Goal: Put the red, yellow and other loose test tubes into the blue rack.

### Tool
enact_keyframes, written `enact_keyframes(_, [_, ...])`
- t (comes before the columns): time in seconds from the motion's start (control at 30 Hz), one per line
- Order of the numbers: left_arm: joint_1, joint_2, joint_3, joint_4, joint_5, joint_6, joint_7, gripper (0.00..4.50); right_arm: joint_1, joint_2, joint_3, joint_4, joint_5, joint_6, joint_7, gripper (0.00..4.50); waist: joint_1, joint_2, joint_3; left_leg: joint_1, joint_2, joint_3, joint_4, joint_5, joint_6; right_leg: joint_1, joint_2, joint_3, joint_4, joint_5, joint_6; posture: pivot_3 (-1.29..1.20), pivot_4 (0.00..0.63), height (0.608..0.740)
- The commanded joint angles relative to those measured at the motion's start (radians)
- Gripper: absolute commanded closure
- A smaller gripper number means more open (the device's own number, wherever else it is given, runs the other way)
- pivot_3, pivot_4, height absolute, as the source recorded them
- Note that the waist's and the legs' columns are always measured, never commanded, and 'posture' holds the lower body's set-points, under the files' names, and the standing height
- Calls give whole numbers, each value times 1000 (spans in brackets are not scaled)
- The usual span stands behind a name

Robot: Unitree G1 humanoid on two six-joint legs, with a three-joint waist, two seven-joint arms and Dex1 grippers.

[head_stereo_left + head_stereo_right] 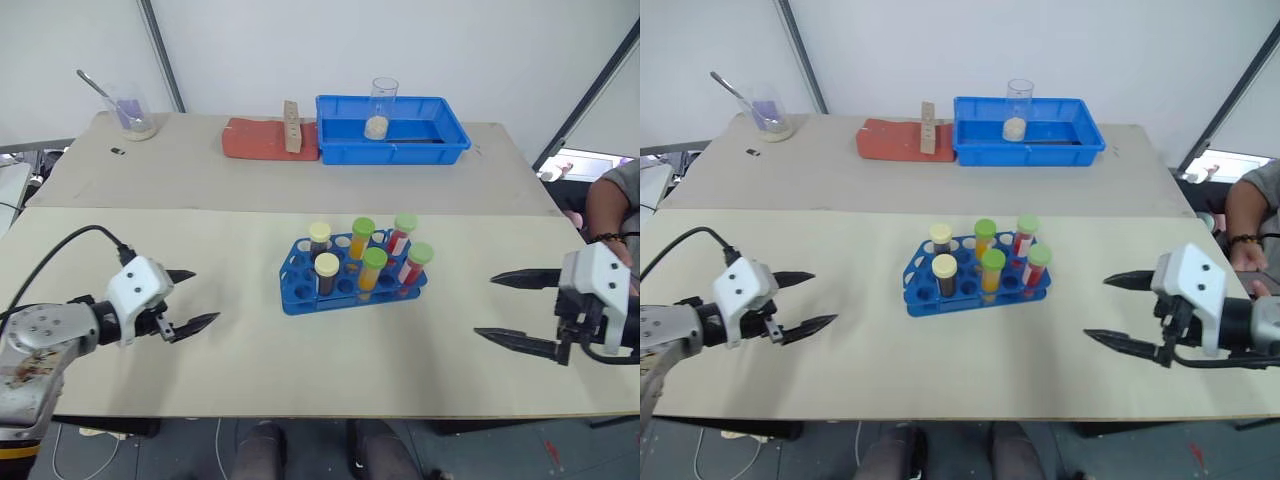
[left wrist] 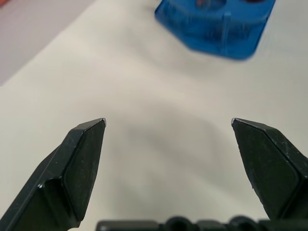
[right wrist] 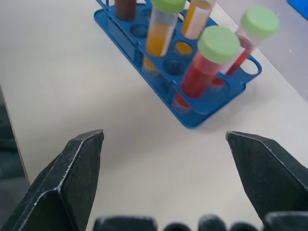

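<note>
Small bright-blue plastic rack [image 1: 352, 285], six capped clear tubes [image 1: 374, 272] standing inside, apparently upright, sitting between left hand [image 1: 190, 298] and right hand [image 1: 515, 310], both gaping wide, empty.

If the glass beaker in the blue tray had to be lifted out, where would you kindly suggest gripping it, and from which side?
Grip the beaker across its clear wall above the powder, coming from above the tray's near wall. It stands upright and taller than the tray rim, so the upper half is exposed; a level approach low down would probably meet the rim.
</note>
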Motion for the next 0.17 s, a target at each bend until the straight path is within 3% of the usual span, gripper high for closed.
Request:
enact_keyframes(0.03, [17, 7, 47, -48, -33, 30, -7, 16, -46, -31, -22, 44, -8, -21, 46, 0, 1, 0, 0, -1, 0, 0, 0, 0, 0, -2, 0, 0, 0, 0, 0, 0, 150, 740])
enact_keyframes(0.17, [11, -13, 39, -58, -43, 33, 4, 16, -96, -36, 14, 61, -13, -11, 52, 0, 0, 0, 0, -3, 0, 1, 0, 0, 0, -5, 1, 0, 2, 0, 0, 0, 150, 740])
